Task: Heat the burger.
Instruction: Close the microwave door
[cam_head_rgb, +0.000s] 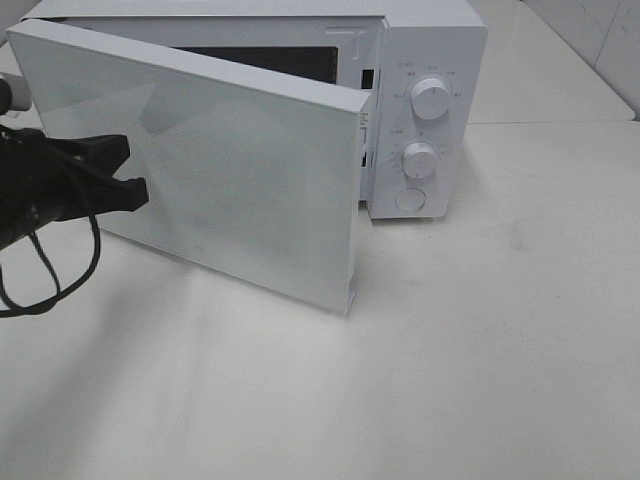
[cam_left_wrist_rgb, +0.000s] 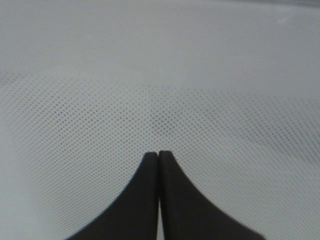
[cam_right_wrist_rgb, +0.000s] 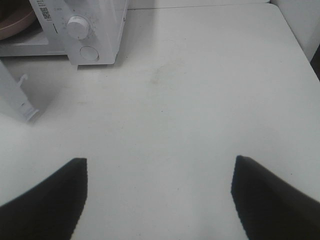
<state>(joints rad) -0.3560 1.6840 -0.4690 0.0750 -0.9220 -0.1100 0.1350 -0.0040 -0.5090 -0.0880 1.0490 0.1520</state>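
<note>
The left gripper (cam_head_rgb: 137, 172), at nine o'clock in the high view, was matte black with two tapered fingers (cam_head_rgb: 110, 152). Thin black cables (cam_head_rgb: 96, 245) looped beneath it, and a black, rounded part (cam_head_rgb: 12, 92) sat above. The right gripper (cam_right_wrist_rgb: 160, 162) had matching black wedge-shaped fingers (cam_right_wrist_rgb: 55, 200).

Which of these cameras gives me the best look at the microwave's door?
The exterior high view: nearly the whole door shows, swung partly open. The left wrist view sees only its dotted panel up close, past shut fingers. The right wrist view catches just its latch edge.
</note>
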